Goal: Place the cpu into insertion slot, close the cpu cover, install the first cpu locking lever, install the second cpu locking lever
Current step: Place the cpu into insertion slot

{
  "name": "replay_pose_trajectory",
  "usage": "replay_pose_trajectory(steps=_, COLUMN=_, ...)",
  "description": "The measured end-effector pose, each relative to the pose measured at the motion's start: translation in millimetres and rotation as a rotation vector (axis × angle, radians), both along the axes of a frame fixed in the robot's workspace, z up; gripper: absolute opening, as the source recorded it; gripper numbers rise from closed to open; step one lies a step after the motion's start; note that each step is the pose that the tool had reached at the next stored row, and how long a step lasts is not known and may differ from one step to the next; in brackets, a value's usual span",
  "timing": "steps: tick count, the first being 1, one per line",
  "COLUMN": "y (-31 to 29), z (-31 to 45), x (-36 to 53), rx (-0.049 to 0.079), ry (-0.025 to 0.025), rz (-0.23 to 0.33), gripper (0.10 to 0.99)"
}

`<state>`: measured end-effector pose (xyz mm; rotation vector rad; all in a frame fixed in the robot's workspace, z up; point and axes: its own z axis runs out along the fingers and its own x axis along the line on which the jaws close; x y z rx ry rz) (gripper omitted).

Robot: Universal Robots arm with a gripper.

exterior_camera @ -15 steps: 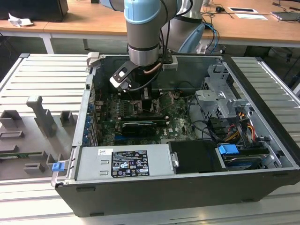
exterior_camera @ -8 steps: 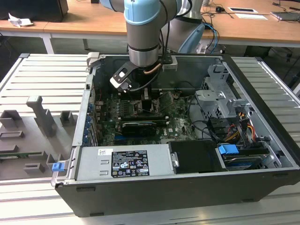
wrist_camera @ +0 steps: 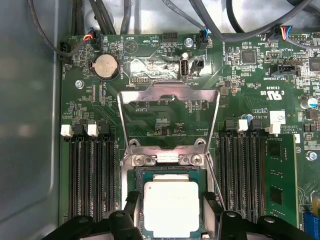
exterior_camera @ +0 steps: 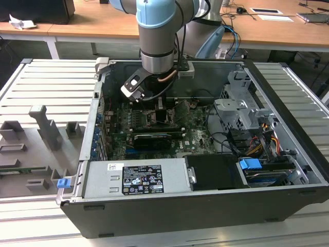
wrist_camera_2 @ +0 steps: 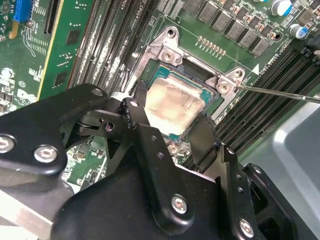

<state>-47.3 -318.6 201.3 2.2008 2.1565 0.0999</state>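
Checking in from the remote desk. The gripper [wrist_camera_2: 172, 114] is down over the insertion slot [wrist_camera_2: 167, 50], with its jaws open beside two opposite edges of the cpu [wrist_camera: 171, 207]. The chip sits level inside the slot's silvery rim. The cpu cover [wrist_camera: 169, 95] is flipped right back from the slot, tilted up over the green board. One thin locking lever [wrist_camera_2: 280, 93] sticks out sideways from the slot's corner, unlatched.

The arm [exterior_camera: 157, 31] is showing pale blue caps on grey cylindrical joints, a copper-coloured cable [exterior_camera: 167, 77] curling under its wrist. The gripper [wrist_camera_2: 170, 107] is looking matte black, silvery hex-socket screws [wrist_camera_2: 179, 203] dotting its jointed link bars.
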Motion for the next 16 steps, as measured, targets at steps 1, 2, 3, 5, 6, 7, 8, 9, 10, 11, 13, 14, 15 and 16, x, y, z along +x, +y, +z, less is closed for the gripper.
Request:
replay_pose_trajectory(steps=1, y=0.2, z=0.0, x=1.4, rx=0.0, ry=0.0, rz=0.0, gripper=0.604)
replay_pose_trajectory(steps=2, y=0.6, z=-0.4, x=3.5, rx=0.001, ry=0.0001, rz=0.0, gripper=0.604)
replay_pose_trajectory(steps=3, y=0.7, z=-0.7, x=3.7, rx=0.001, ry=0.0001, rz=0.0, gripper=0.604)
replay_pose_trajectory(steps=5, y=1.0, z=-1.1, x=3.9, rx=0.003, ry=0.0002, rz=0.001, gripper=0.604)
replay_pose_trajectory(steps=6, y=1.2, z=-1.4, x=3.9, rx=0.005, ry=0.0002, rz=0.001, gripper=0.604)
replay_pose_trajectory(steps=7, y=1.6, z=-1.8, x=4.0, rx=0.008, ry=0.0002, rz=0.002, gripper=0.604)
replay_pose_trajectory(steps=8, y=1.9, z=-2.2, x=4.2, rx=0.009, ry=0.0001, rz=0.003, gripper=0.604)
replay_pose_trajectory(steps=9, y=1.9, z=-2.2, x=4.2, rx=0.01, ry=0.0001, rz=0.003, gripper=0.604)
replay_pose_trajectory(steps=10, y=1.9, z=-1.2, x=4.2, rx=0.01, ry=0.0002, rz=0.003, gripper=0.604)
replay_pose_trajectory(steps=11, y=1.9, z=1.9, x=4.3, rx=0.01, ry=0.0001, rz=0.003, gripper=0.604)
replay_pose_trajectory(steps=13, y=1.9, z=4.5, x=4.2, rx=0.01, ry=0.0001, rz=0.003, gripper=0.604)
replay_pose_trajectory(steps=14, y=1.9, z=6.1, x=4.2, rx=0.01, ry=0.0001, rz=0.003, gripper=0.604)
replay_pose_trajectory(steps=15, y=1.9, z=7.3, x=4.2, rx=0.01, ry=0.0002, rz=0.003, gripper=0.604)
replay_pose_trajectory(steps=16, y=1.9, z=8.9, x=4.3, rx=0.01, ry=0.0003, rz=0.003, gripper=0.604)
